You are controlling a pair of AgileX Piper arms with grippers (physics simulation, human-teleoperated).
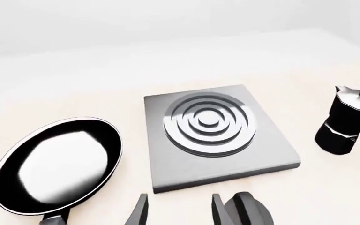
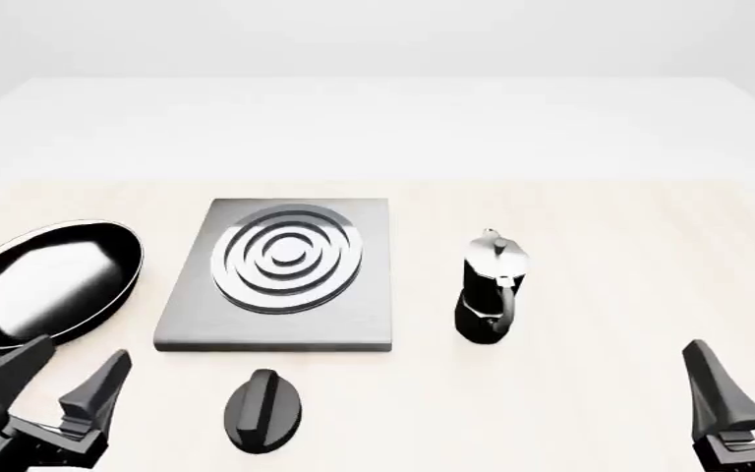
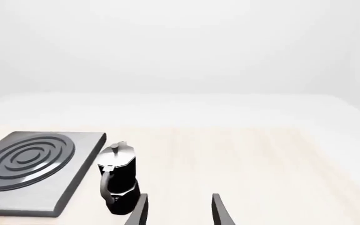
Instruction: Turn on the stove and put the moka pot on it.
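Note:
The stove (image 2: 286, 295) is a flat grey slab with raised silver rings, mid-table, also in the left wrist view (image 1: 217, 140) and right wrist view (image 3: 36, 164). Its black teardrop knob (image 2: 263, 410) lies on the table in front of it (image 1: 249, 211). The moka pot (image 2: 490, 290), black below and silver on top, stands upright on the table right of the stove (image 1: 348, 122) (image 3: 118, 183). My left gripper (image 2: 56, 379) hovers open near the front left, left of the knob. My right gripper (image 2: 745, 379) is open at the front right, well away from the pot.
A round black frying pan (image 2: 43, 285) lies left of the stove, close to my left gripper, and shows in the left wrist view (image 1: 58, 164). The light wooden table (image 2: 613, 246) stretches to the right and behind.

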